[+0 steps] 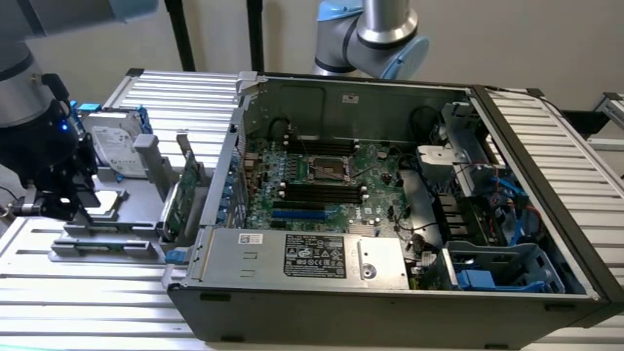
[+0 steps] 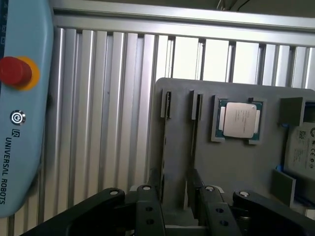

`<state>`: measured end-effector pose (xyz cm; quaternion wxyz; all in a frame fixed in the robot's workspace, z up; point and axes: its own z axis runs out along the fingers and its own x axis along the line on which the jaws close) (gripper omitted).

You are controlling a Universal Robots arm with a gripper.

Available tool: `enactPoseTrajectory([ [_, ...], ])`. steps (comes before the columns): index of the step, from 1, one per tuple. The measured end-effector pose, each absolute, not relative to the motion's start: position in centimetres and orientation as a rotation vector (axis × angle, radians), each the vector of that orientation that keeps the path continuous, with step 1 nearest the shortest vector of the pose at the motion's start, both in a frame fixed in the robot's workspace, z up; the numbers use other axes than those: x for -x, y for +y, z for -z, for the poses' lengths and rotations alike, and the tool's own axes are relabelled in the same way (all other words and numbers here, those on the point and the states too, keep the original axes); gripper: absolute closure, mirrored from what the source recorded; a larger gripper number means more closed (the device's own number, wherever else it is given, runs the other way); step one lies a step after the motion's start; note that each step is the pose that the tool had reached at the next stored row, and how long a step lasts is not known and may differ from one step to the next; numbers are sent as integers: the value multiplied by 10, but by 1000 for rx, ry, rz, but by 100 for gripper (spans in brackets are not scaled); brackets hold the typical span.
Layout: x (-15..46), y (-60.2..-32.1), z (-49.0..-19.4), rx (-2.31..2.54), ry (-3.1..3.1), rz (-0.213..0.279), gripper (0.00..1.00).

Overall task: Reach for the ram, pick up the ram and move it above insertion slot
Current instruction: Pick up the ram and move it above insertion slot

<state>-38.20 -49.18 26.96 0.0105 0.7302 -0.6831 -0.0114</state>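
My gripper [image 1: 61, 206] hangs over the grey holder tray [image 1: 107, 245] on the exterior view's left, outside the computer case. In the wrist view the gripper [image 2: 174, 199] is open, with one black finger [image 2: 147, 211] on each side of a raised grey ridge of the tray [image 2: 236, 167]. A thin dark strip [image 2: 196, 130] stands on edge in a groove beside that ridge; I cannot tell whether it is the ram. The black insertion slots [image 1: 322, 192] lie side by side on the motherboard inside the case, far from the gripper.
On the tray are a silver processor chip [image 2: 238, 119], a hard drive [image 1: 117, 146] and an upright green expansion card [image 1: 181, 199]. A teach pendant [image 2: 19, 123] with a red button lies on the slatted table. A second arm [image 1: 375, 36] stands behind the open case [image 1: 390, 307].
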Motion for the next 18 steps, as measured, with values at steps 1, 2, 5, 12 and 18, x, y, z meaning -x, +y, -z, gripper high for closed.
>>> enactPoseTrajectory([
  [1, 382, -492, -268, -2279, -2132, 36, 64],
  [2, 382, -492, -266, -2279, -2132, 36, 64],
  [5, 382, -493, -261, -2279, -2132, 36, 64],
  [12, 382, -496, -248, -2278, -2132, 36, 64],
  [18, 382, -498, -237, -2277, -2133, 36, 64],
])
